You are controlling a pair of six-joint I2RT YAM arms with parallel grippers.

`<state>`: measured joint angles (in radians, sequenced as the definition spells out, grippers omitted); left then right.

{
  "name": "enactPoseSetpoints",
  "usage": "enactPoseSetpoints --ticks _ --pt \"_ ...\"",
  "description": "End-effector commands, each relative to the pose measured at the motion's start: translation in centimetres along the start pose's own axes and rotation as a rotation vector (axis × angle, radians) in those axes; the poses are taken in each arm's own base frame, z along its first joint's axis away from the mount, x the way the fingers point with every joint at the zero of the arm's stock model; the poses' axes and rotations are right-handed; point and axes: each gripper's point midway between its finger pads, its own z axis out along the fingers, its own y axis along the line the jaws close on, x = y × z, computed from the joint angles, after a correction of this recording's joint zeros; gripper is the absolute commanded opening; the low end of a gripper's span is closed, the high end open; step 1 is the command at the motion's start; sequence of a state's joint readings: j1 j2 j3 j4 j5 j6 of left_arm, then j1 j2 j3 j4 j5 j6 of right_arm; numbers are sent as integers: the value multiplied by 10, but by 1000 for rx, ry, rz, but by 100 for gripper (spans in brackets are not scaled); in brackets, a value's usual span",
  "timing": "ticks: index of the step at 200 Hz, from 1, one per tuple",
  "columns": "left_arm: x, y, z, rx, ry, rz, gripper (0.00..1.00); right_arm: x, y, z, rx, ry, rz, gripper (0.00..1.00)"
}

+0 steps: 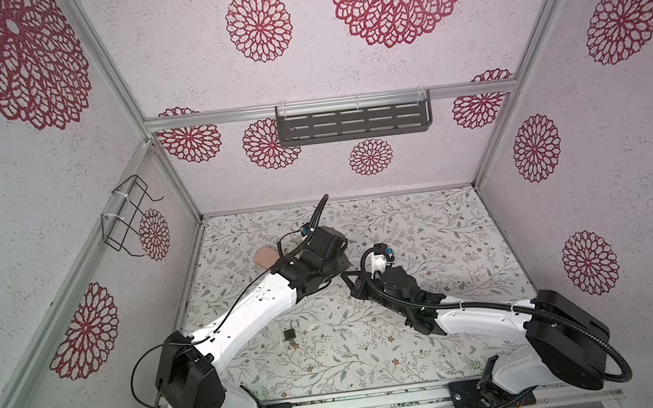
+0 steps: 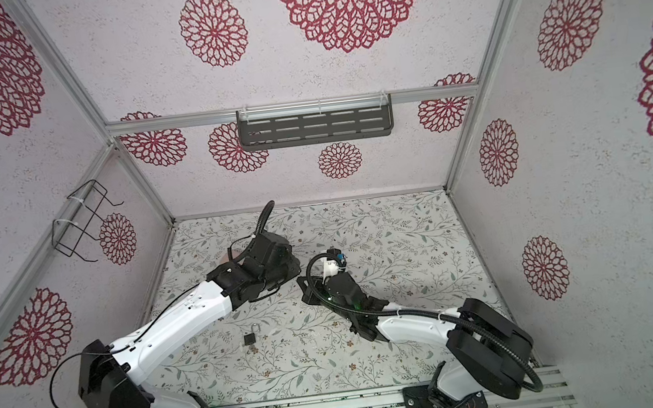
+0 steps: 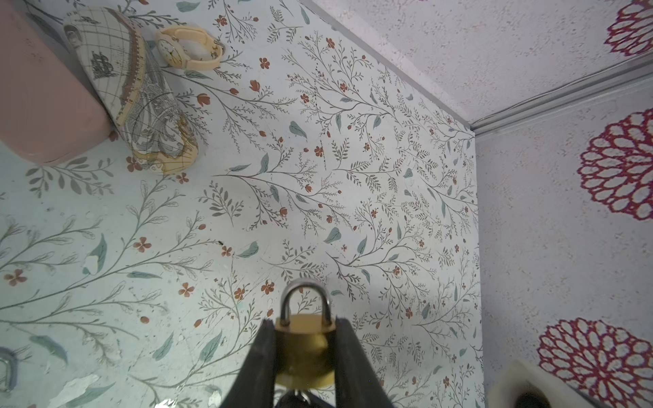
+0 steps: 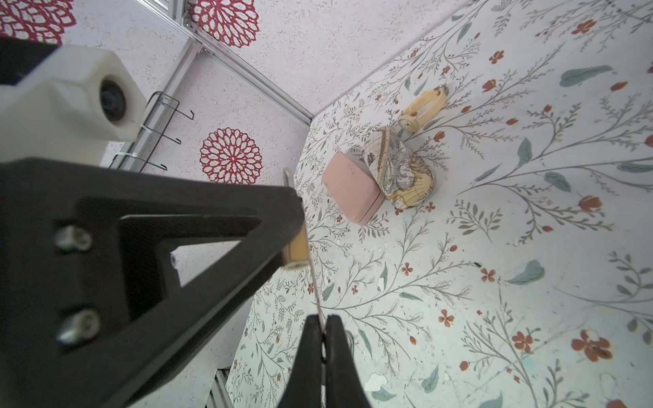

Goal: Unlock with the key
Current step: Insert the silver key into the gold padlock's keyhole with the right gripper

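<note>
Above the table [image 1: 354,356], the left tool [image 3: 306,323] grips a padlock [image 3: 305,344]. Just right of it, the right tool [image 4: 323,319] pinches a key [image 4: 315,289] that meets the padlock's base. Further back and left, a box [image 4: 351,190] touches a pouch [image 4: 399,169] (a watch [image 4: 422,109] lies just beside the pouch). A second padlock [image 1: 289,332] lies nearer the front.

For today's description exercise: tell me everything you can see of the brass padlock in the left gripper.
The brass padlock has a golden, metal-looking body and a silvery shackle, both legs seated, so it looks locked. The left gripper clamps its sides. A thin key, pinched in the right gripper, meets its base.
</note>
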<state>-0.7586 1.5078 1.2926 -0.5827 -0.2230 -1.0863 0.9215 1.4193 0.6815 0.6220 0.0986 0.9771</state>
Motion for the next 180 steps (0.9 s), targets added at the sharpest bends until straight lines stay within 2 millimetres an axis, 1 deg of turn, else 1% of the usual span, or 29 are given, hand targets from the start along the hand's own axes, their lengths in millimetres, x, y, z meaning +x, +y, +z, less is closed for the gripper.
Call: enactPoseSetpoints --ticks 1,17,31,47,85,120,155,180 --pt "4 0 2 -3 0 2 0 -22 18 -4 -35 -61 -9 0" --pt "2 3 1 -14 -10 6 0 -25 22 -9 -72 -83 3 0" --pt "-1 7 1 -34 -26 9 0 -23 22 -7 -60 -66 -4 0" --pt "-5 5 -2 -29 -43 10 0 -18 25 -4 -60 -38 -21 0" --pt "-13 2 -6 -28 -76 6 0 -12 22 -1 -54 -15 -11 0" --pt "-12 2 -5 -30 -72 5 0 -15 29 0 -72 -15 -18 0" --pt "-10 2 -1 -29 -63 5 0 -16 30 2 -75 -17 -15 0" --pt "-8 2 0 -26 -54 5 0 -14 25 3 -56 -14 -13 0"
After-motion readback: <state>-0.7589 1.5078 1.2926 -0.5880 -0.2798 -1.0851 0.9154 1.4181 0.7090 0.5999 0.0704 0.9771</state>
